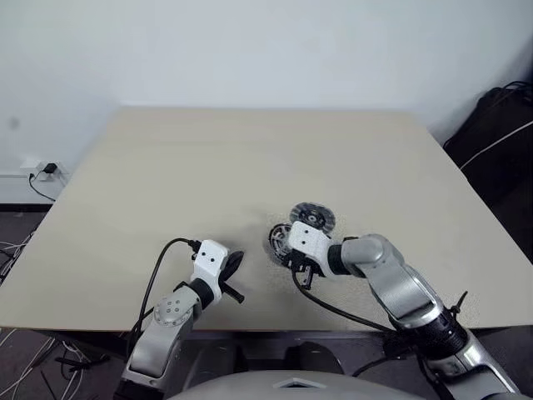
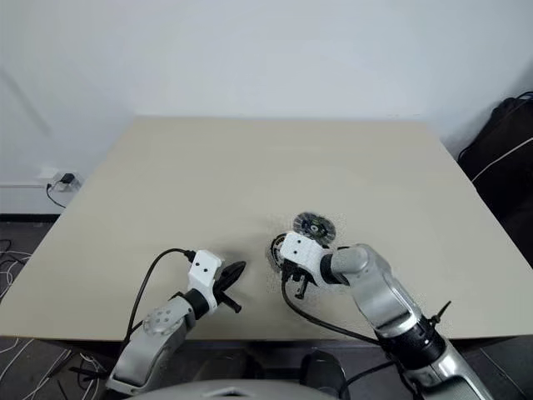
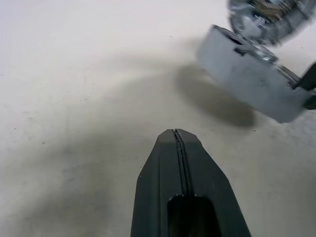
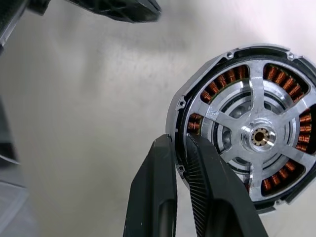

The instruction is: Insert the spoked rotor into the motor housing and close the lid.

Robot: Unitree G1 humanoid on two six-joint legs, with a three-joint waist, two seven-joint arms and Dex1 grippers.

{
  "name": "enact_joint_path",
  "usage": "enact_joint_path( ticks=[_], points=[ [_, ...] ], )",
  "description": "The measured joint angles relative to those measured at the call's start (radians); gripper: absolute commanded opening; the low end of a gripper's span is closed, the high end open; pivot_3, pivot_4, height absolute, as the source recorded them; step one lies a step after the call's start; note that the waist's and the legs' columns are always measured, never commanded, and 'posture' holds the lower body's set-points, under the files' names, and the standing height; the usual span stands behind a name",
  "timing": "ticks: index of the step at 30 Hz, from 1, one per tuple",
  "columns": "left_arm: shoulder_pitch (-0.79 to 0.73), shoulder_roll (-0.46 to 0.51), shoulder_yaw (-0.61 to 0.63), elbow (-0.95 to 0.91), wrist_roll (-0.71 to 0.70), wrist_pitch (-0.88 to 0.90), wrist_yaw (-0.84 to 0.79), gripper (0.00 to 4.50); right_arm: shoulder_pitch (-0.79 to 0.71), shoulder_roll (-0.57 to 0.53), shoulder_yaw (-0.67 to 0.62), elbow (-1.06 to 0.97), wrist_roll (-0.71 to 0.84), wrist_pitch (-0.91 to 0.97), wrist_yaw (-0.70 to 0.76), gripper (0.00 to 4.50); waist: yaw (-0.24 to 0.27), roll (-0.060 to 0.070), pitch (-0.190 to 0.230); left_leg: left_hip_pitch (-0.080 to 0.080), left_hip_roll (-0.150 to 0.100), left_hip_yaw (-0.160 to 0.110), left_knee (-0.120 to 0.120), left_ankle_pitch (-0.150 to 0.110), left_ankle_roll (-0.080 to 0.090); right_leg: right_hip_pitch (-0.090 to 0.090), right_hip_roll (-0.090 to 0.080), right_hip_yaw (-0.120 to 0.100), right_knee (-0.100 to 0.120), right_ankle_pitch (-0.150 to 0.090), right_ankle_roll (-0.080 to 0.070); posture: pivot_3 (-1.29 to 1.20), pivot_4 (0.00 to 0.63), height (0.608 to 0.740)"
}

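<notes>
The motor housing (image 4: 247, 128) is a round disc with copper windings and a silver outer rim. The spoked rotor (image 4: 260, 137) lies across its face, silver spokes meeting at a central hub, with the windings showing between them. My right gripper (image 4: 180, 140) is shut on the housing's rim, one finger on each side. From the head, the housing (image 1: 277, 241) stands tilted at that gripper, near the table's front middle. The lid (image 1: 313, 218), grey and ribbed with a dark centre, lies flat just behind it. My left gripper (image 1: 236, 260) is shut and empty, a little to the left, fingertips (image 3: 176, 133) pressed together.
The beige table (image 1: 250, 158) stretches wide behind and to both sides of the parts. Its front edge runs just under both arms. A black bag (image 1: 500, 133) sits off the right edge. Cables and a wall socket (image 1: 46, 171) are on the left.
</notes>
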Motion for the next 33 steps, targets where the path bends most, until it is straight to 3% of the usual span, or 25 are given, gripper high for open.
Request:
enact_joint_path(
  ticks=[6,9,18,30,33],
  points=[
    [-0.001,0.001,-0.001,0.002,0.0,0.0,-0.008,0.0,-0.01,0.125,-0.111,-0.103,0.104,0.442,-0.117,0.07,-0.001,0.001,0.0,0.0,0.0,0.0,0.0,0.0,0.0,0.0,0.0,0.0,0.0,0.0,0.001,0.0,0.0,0.74],
    [-0.005,0.0,-0.002,0.002,0.0,0.0,-0.01,0.0,-0.035,0.166,-0.151,-0.114,0.145,0.552,-0.171,0.07,-0.001,0.001,0.0,0.0,0.0,0.0,0.0,0.0,0.001,0.0,0.0,0.0,0.0,0.0,0.0,0.0,0.0,0.74],
    [-0.008,0.0,-0.007,0.004,0.0,0.0,-0.011,0.0,-0.066,0.297,-0.234,-0.022,0.259,0.57,-0.354,0.07,-0.011,0.001,0.0,0.0,-0.001,0.001,-0.002,0.0,0.0,-0.001,0.0,0.0,0.0,0.0,0.001,0.0,0.0,0.74],
    [-0.006,0.0,-0.007,0.005,0.0,-0.001,-0.007,0.0,-0.179,0.477,-0.256,0.197,0.275,0.563,-0.556,0.07,-0.028,0.002,-0.001,0.003,-0.001,0.001,-0.003,0.003,-0.005,0.0,0.001,0.001,0.001,0.0,0.002,0.0,0.0,0.74],
    [-0.005,0.0,-0.007,0.005,0.0,-0.001,-0.007,0.0,-0.188,0.505,-0.269,0.234,0.285,0.547,-0.576,1.04,-0.041,0.002,-0.001,0.003,0.0,0.001,-0.004,0.004,-0.007,0.001,0.001,0.002,0.001,0.001,0.002,0.0,0.0,0.74]
  ],
)
